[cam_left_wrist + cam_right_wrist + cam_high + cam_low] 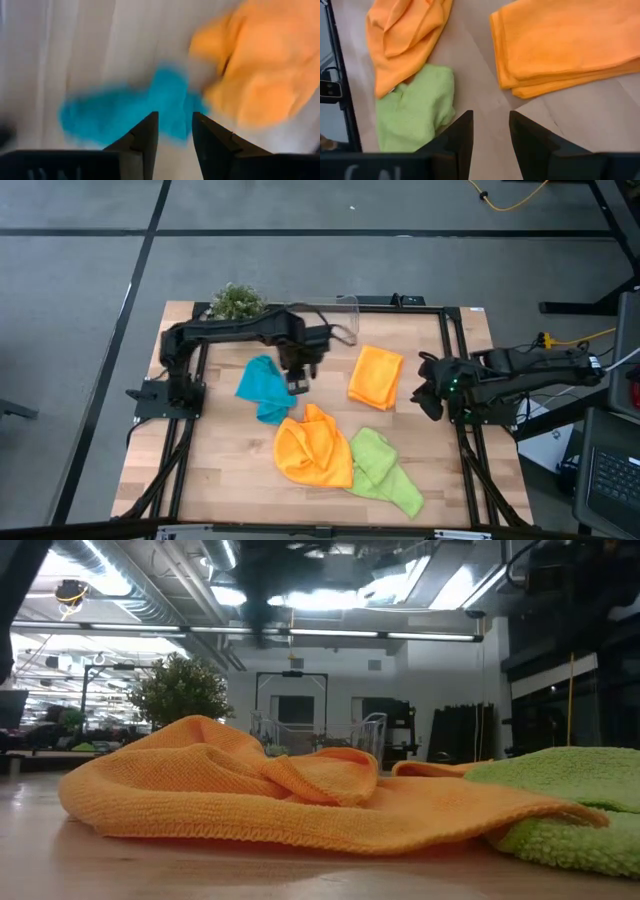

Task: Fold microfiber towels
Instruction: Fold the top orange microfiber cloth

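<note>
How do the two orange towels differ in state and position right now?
The orange towel nearer the right claw is folded into a neat layered rectangle; the central orange towel lies crumpled and loose. The folded one lies apart from other cloths; the crumpled one touches the green towel. Both are orange, fuzzy, and ungripped.

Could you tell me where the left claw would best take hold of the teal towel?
Probably its raised, bunched ridge, from straight above: the teal towel lies crumpled, so folds stand up for pinching. The left claw, open, sits at its edge toward the crumpled orange towel.
</note>
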Robot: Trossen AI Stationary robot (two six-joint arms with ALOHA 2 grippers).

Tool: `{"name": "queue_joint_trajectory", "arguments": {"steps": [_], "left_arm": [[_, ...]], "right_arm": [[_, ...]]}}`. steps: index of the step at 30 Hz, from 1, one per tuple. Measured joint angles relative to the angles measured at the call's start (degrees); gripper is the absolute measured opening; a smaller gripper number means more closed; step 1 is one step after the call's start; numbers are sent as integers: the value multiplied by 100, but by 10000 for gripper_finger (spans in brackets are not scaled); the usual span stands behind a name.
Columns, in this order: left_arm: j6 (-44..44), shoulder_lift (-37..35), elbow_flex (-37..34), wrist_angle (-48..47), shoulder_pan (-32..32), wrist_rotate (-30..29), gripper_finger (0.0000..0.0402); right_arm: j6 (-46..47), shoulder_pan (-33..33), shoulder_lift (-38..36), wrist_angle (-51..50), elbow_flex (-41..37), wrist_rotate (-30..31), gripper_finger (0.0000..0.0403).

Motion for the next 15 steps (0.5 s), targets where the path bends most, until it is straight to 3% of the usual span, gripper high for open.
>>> {"name": "queue_joint_trajectory", "arguments": {"steps": [3, 6, 10, 15], "left_arm": [[-800, -726, -633, -173, -187, 10, 105], [-1242, -1633, -1386, 916, -507, -346, 100], [-1157, -2451, -2799, 3943, -792, -1518, 99], [-427, -2219, -3963, 7879, -430, -1248, 99]], "right_arm": [[128, 58, -92, 55, -127, 306, 129], [144, 55, -91, 226, -245, 605, 129], [134, 57, -39, 569, -418, 724, 129], [131, 55, 41, 639, -456, 769, 129]]}}
